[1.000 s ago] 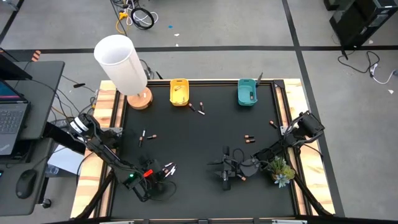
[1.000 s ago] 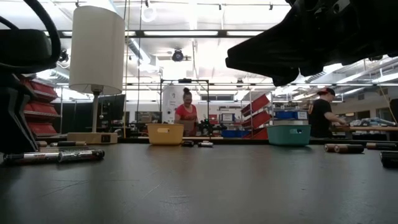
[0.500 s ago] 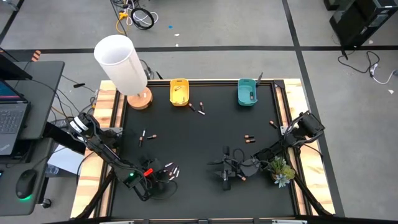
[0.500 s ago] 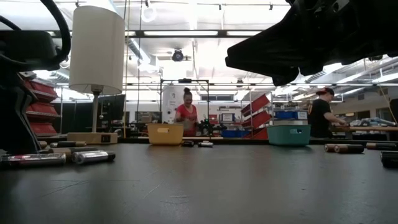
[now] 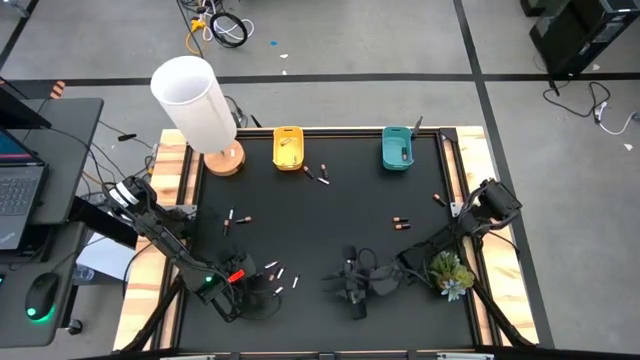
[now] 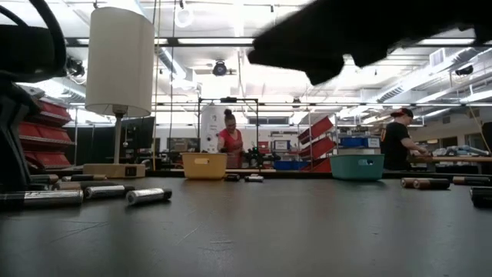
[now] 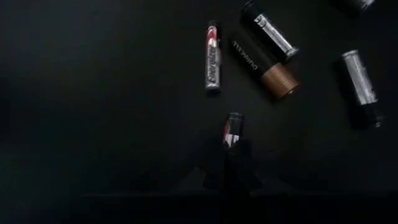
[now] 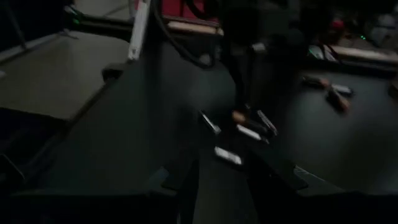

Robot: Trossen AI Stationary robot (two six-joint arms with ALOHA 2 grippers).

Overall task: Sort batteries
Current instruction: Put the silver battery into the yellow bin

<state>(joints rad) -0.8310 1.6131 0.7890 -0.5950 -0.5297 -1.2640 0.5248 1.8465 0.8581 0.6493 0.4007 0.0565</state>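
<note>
Several loose batteries: a small cluster (image 5: 281, 275) lies on the black table (image 5: 330, 220) just at 3 o'clock of my left gripper, silver ones and dark copper-ended ones mixed.
My left gripper: it sits (image 5: 238, 288) low near the table's front left; its fingers are too dark for me to tell if they are spread or closed.
Left wrist sight: a slim silver battery (image 7: 213, 57) and a dark copper-ended battery (image 7: 265, 63) lie side by side but apart, a silver battery (image 7: 362, 87) lies farther off, and a small silver battery (image 7: 233, 130) lies right at my fingertips; whether I touch it I cannot tell.
Table-level sight: three silver batteries lie in a row at the left, the nearest one to the middle (image 6: 148, 195) on its side.
Left pair: two batteries (image 5: 236, 219) lie at 12 o'clock of my left gripper, well apart from it.
Yellow bin: it stands (image 5: 288, 148) at the far edge, with two batteries (image 5: 316, 173) just at 4 o'clock of it.
My right gripper: it hovers (image 5: 352, 284) near the front middle; whether it is spread or closed I cannot tell.
Middle-right pair: batteries (image 5: 400, 224) lie at 1 o'clock of my right gripper.
Teal bin: it stands (image 5: 397, 148) at the far edge.
Far right: one battery (image 5: 438, 198) lies near the table's right edge.
</note>
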